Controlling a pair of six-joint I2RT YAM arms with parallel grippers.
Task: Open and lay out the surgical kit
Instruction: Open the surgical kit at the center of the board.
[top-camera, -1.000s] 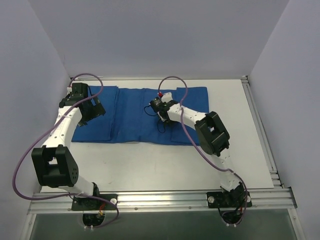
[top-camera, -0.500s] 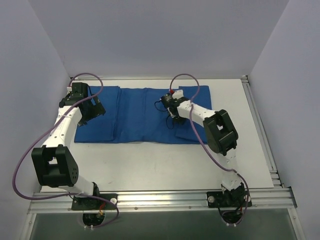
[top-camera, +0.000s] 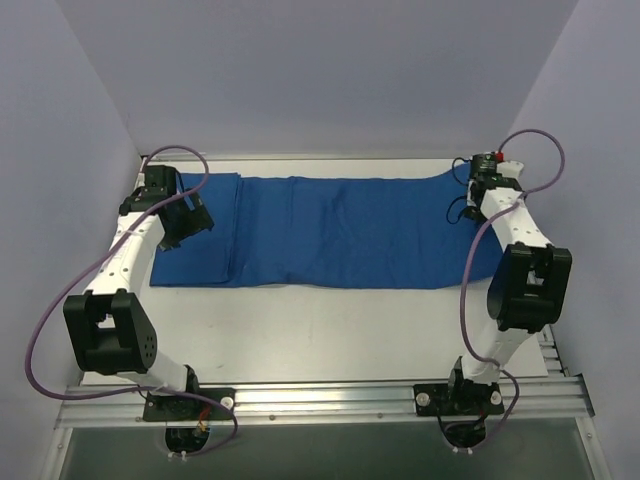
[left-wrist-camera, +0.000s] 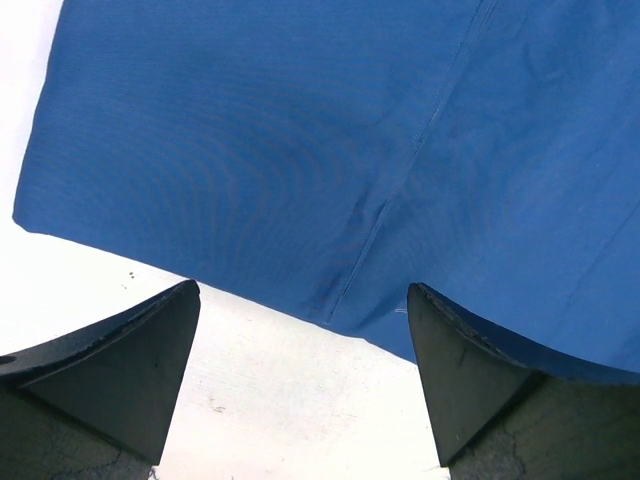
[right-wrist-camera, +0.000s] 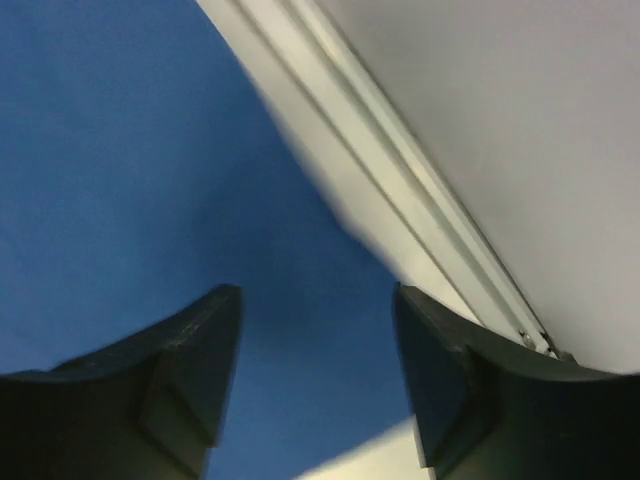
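The surgical kit shows only as a royal-blue cloth wrap (top-camera: 340, 230) lying flat across the back of the table, with a fold seam near its left end. My left gripper (top-camera: 186, 222) hovers open over that left end; in the left wrist view its fingers (left-wrist-camera: 302, 290) straddle the near hem of the cloth (left-wrist-camera: 300, 150) and nothing is between them. At the cloth's far right end my right gripper (top-camera: 468, 200) has its jaws apart. In the right wrist view the gripper (right-wrist-camera: 318, 292) looks down on blue cloth (right-wrist-camera: 120, 180) and holds nothing.
White table surface (top-camera: 320, 330) runs in front of the cloth. A metal rail (top-camera: 520, 260) borders the table's right edge, close beside the right gripper, and shows as a pale strip (right-wrist-camera: 400, 200). Grey walls enclose the left, back and right sides.
My right gripper swept from the cloth's middle to the far right, drawing a flap out so the cloth spans much wider, then its jaws parted. The left arm stayed put.
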